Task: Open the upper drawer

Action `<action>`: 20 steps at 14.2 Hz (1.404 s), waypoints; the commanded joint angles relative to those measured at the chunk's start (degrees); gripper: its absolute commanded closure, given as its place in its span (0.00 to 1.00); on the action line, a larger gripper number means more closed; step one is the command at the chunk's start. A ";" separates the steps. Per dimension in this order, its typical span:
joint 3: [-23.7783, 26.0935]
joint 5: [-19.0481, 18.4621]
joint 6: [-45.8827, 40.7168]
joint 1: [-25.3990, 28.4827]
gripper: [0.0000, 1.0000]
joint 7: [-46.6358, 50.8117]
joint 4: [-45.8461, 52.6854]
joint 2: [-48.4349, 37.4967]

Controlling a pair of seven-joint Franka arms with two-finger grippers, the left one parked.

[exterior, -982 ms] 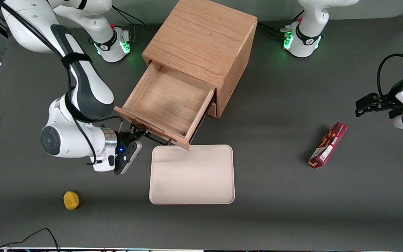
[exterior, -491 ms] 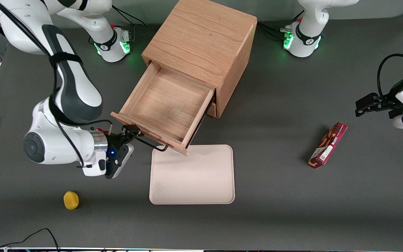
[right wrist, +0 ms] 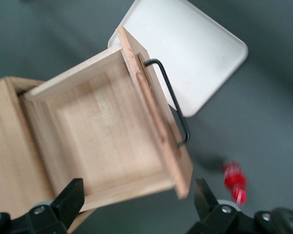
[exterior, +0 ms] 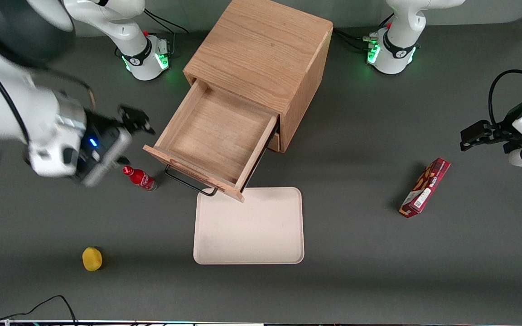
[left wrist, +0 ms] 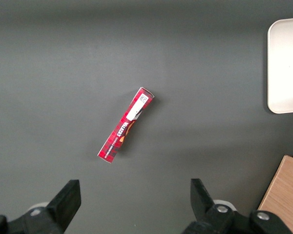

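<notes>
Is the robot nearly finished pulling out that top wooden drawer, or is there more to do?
It looks done. The shallow light-wood upper drawer stands pulled far out of the oak cabinet, its inside bare. Nothing is in hand: the right arm's gripper is open, raised beside the drawer, clear of its thin black wire handle. Little seems left.

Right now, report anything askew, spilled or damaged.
Nothing askew: the red bottle stands upright on the table beside the open upper drawer; nothing spilled or broken. The tool hangs open above the table, clear of the handle.

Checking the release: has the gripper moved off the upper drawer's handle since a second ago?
Yes. The gripper has left the handle and pulled up and away from the upper drawer.
</notes>
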 commanded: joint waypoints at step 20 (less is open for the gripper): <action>-15.03 -14.30 12.73 -0.53 0.00 28.00 -40.05 -36.21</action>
